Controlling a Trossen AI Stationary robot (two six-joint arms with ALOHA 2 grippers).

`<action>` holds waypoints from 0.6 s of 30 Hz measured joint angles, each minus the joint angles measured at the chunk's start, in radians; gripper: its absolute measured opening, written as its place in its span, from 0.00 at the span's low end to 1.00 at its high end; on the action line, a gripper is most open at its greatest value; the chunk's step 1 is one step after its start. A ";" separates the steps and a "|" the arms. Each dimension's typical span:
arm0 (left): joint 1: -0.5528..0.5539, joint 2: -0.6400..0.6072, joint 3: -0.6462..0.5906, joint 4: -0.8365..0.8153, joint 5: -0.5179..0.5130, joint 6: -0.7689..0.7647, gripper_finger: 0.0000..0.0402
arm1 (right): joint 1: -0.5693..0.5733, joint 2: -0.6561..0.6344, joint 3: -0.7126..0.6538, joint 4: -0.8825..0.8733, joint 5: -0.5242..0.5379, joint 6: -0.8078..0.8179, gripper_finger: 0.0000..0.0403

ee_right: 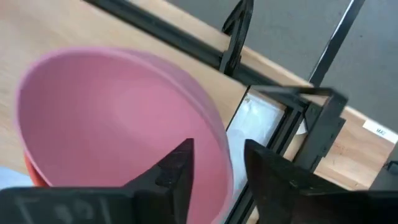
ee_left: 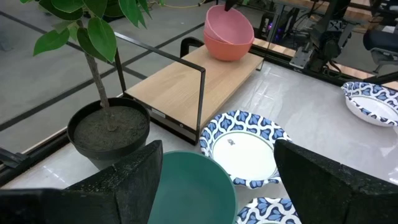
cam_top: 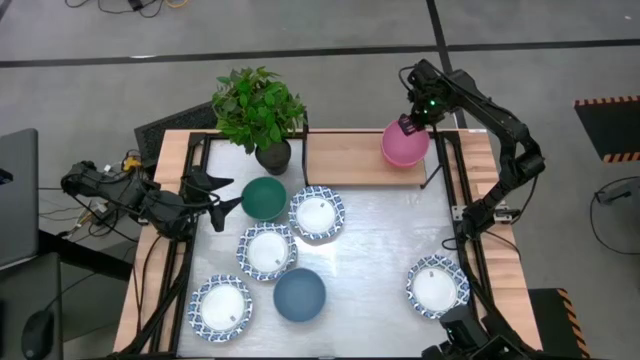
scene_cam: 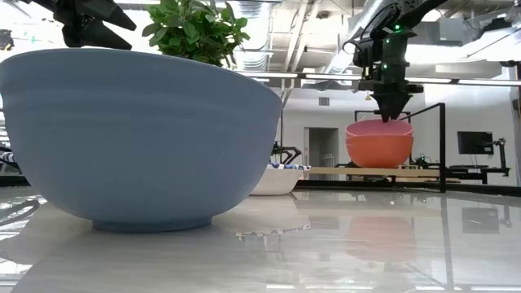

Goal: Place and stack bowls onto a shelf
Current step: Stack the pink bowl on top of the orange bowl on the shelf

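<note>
A pink bowl and an orange bowl sit nested as one stack on the shelf's (cam_top: 345, 158) right end; the left wrist view shows both rims. The right pincer (cam_top: 408, 125) is at the stack's far rim, its fingers (ee_right: 177, 167) narrowly parted with the upper bowl's rim between them; whether they press it I cannot tell.

On the worktop (cam_top: 380, 240) lie six more bowls: one green bowl (cam_top: 264, 198) just in front of the shelf's left end, one blue bowl (cam_top: 299, 295) near the front, and four patterned bowls (cam_top: 317, 213). Three of these cluster in the middle and left, and one sits apart at the front right.

One potted plant (cam_top: 258, 112) stands at the shelf's left end.

The left pincer (cam_top: 222, 192), spread wide, hovers beside the green bowl, holding nothing.
</note>
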 joint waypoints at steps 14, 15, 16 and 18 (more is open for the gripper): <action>0.000 0.000 0.000 0.001 -0.008 0.000 0.73 | 0.036 0.007 0.106 0.029 0.007 0.004 0.19; 0.000 0.000 0.000 0.001 -0.008 0.000 0.73 | 0.035 0.015 0.106 0.027 0.007 0.007 0.13; 0.000 0.000 0.000 0.000 -0.008 0.000 0.73 | 0.034 0.024 0.105 0.024 0.007 0.009 0.08; 0.000 0.000 0.000 0.000 -0.008 -0.001 0.73 | 0.035 0.039 0.105 0.022 0.007 0.005 0.04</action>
